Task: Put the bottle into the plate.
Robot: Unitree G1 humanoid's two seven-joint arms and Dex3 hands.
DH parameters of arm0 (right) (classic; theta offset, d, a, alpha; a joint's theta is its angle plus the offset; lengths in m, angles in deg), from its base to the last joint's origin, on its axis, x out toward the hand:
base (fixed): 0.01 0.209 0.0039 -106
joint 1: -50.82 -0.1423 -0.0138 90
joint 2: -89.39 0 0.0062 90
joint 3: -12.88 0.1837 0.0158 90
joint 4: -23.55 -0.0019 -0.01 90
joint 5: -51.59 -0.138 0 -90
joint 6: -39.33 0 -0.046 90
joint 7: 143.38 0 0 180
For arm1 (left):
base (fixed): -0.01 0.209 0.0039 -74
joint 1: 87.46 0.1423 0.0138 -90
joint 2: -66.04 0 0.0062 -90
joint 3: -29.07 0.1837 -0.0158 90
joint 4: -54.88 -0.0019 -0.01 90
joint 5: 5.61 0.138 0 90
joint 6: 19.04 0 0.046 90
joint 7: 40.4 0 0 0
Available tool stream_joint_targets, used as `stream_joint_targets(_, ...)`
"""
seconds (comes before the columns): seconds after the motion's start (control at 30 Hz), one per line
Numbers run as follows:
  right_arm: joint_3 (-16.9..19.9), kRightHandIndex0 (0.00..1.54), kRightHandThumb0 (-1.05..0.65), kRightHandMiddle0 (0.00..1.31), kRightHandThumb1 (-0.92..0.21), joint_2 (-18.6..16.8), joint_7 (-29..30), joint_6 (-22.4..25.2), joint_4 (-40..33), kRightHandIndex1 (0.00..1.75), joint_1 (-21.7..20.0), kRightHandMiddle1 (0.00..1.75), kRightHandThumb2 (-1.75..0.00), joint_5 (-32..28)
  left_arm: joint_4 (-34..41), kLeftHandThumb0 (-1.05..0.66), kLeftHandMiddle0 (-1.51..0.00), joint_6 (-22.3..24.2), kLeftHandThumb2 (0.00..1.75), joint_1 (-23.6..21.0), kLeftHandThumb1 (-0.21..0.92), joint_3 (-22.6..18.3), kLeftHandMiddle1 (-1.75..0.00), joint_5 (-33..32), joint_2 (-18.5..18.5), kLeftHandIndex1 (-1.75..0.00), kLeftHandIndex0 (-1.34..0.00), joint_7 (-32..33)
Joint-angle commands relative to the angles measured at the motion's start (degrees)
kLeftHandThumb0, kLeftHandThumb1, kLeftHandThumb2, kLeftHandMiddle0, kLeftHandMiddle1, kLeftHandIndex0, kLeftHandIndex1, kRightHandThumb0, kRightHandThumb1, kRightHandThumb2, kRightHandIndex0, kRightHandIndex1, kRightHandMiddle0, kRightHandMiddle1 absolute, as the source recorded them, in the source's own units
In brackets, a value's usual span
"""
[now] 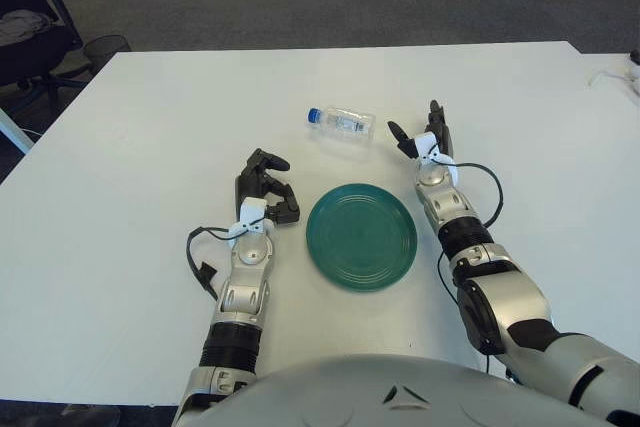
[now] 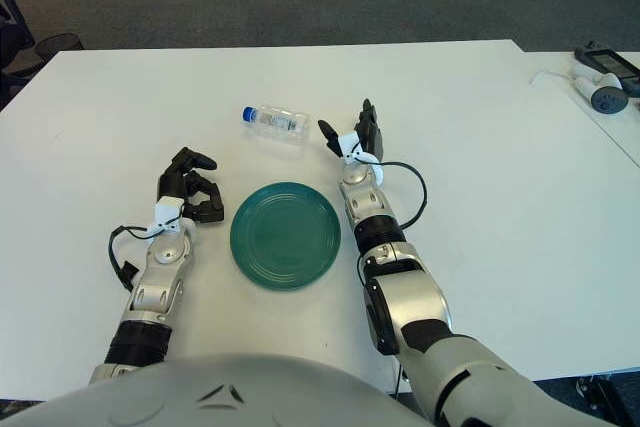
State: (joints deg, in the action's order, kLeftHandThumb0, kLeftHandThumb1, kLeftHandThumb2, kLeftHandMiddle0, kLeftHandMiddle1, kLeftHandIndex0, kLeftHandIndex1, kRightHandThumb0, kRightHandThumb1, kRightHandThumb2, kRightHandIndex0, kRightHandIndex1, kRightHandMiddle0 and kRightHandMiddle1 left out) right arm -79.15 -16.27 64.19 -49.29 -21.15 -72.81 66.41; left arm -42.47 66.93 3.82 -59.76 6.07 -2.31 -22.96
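Clear bottle point(image 1: 341, 122) with blue cap lying sideways on the white tabletop point(image 1: 150, 127), beyond the green plate point(image 1: 361, 236); label unreadable. Right hand point(image 1: 421, 138) just beside it, fingers spread, holding nothing. Left hand point(image 1: 265, 187) curled left of plate.

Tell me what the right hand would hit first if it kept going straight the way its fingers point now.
Probably nothing: the right hand points toward the table's far edge, and that stretch looks free. The bottle lies to its left, off that line, though depth is hard to judge.
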Motion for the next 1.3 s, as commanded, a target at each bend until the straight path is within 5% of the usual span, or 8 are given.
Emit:
stream_joint_targets(0.0,-0.07,0.07,-1.04,0.0,-0.92,0.23,0.49,-0.09,0.61,0.01,-1.86,0.17,-0.34,0.27,-2.21,0.0,-0.88,2.52,1.75,1.45,-0.06,-0.23,-1.74,0.36,-0.27,-1.75,-0.68,0.33)
stream_joint_targets(0.57,-1.3,0.05,-1.01,0.0,-0.92,4.42,-4.56,-4.18,-3.01,0.0,-3.39,0.16,-0.26,0.73,-4.58,0.0,-0.88,1.12,1.75,0.18,-0.06,-0.5,-1.74,0.04,-0.28,-1.75,-0.69,0.99)
stream_joint_targets(0.77,-4.16,0.06,-1.01,0.0,-0.92,6.17,-6.18,-11.41,-0.55,0.0,-4.82,0.23,-0.27,2.77,-6.51,0.0,-0.88,-0.5,1.75,-0.69,-0.06,-0.57,-1.74,-0.16,-0.45,-1.75,-0.68,0.88)
stream_joint_targets(0.97,-6.41,0.06,-1.03,0.0,-0.92,5.92,-7.01,-15.15,0.14,0.01,-6.69,0.29,-0.27,4.46,-6.99,0.0,-0.88,-1.02,1.75,-0.95,-0.06,-0.57,-1.73,-0.66,-0.38,-1.75,-0.68,0.25)
stream_joint_targets(1.27,-10.75,0.06,-1.05,0.0,-0.92,3.63,-7.51,-13.31,-5.14,0.0,-7.05,0.26,-0.27,8.25,-7.83,0.0,-0.87,-1.78,1.75,-1.2,-0.06,-0.59,-1.74,-1.11,-0.11,-1.75,-0.68,0.34)
